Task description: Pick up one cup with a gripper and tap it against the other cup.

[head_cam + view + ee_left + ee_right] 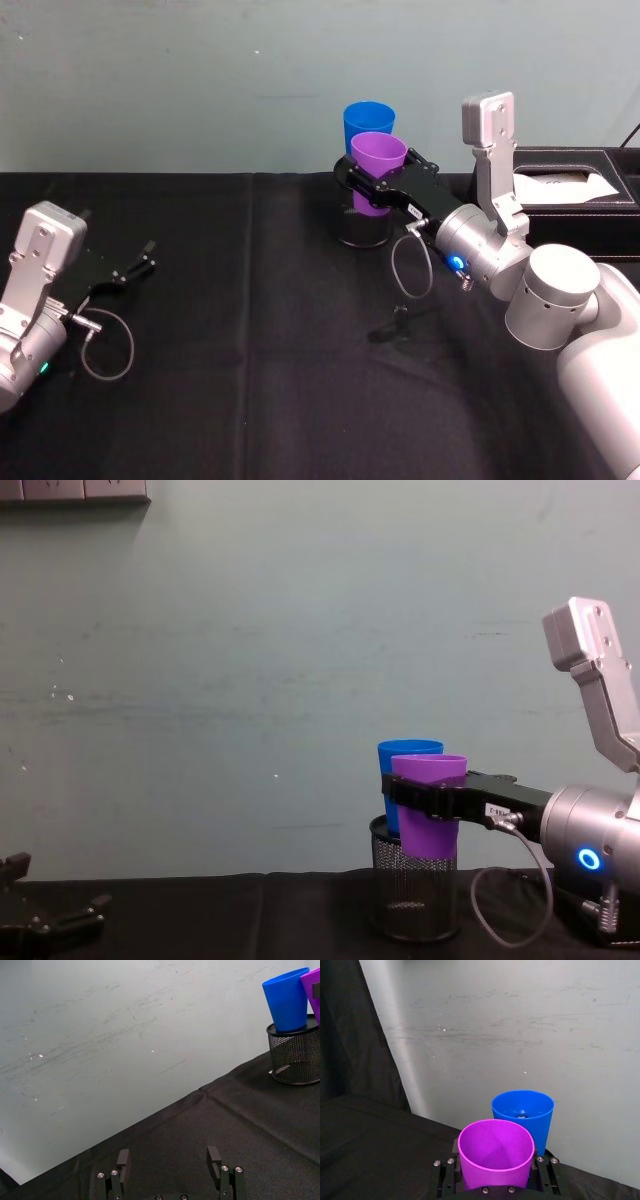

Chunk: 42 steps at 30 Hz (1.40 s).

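Head view: right gripper (378, 186) pinches the tapered purple plastic cup (377, 160) beside the smooth blue plastic cup (367, 121); nudge sideways gently. Left gripper (140, 262) idles, fingers spread.

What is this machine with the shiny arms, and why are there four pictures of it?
It's a robot with two arms. One picture comes from a camera on its head, one from its chest, and one from each wrist. Its right end effector grips the purple cup, right beside the blue cup, which stands in a black mesh holder on the black table. I can't tell if the cups touch. The left end effector rests open and empty, over to the left. A black box sits at the far right.
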{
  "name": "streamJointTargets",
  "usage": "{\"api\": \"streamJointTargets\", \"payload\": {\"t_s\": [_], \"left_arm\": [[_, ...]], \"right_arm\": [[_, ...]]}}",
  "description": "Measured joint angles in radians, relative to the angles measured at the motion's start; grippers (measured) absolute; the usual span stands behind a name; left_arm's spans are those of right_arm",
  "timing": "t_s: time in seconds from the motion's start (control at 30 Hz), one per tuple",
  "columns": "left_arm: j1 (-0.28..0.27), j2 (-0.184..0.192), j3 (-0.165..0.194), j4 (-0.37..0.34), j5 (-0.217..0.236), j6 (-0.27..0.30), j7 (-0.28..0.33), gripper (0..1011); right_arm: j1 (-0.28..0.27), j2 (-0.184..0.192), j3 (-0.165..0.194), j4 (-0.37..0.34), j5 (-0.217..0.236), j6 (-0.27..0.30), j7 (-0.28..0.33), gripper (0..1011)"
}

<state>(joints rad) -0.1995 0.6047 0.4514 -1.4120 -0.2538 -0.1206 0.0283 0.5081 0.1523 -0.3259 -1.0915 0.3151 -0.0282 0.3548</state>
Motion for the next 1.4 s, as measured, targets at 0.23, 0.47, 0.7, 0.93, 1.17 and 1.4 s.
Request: {"api": "streamJointTargets", "payload": {"t_s": [0.23,0.47,0.7,0.93,1.17,1.4], "left_arm": [[0.0,0.0,0.0,0.0,0.0,0.0,0.0,1000],[0.0,0.0,0.0,0.0,0.0,0.0,0.0,1000],[0.0,0.0,0.0,0.0,0.0,0.0,0.0,1000],[0.0,0.0,0.0,0.0,0.0,0.0,0.0,1000],[0.0,0.0,0.0,0.0,0.0,0.0,0.0,1000],[0.0,0.0,0.0,0.0,0.0,0.0,0.0,1000]], "right_arm": [[0.0,0.0,0.0,0.0,0.0,0.0,0.0,729],[0.0,0.0,0.0,0.0,0.0,0.0,0.0,729],[0.0,0.0,0.0,0.0,0.0,0.0,0.0,729],[0.0,0.0,0.0,0.0,0.0,0.0,0.0,729],[0.0,0.0,0.0,0.0,0.0,0.0,0.0,729],[0.0,0.0,0.0,0.0,0.0,0.0,0.0,729]]}}
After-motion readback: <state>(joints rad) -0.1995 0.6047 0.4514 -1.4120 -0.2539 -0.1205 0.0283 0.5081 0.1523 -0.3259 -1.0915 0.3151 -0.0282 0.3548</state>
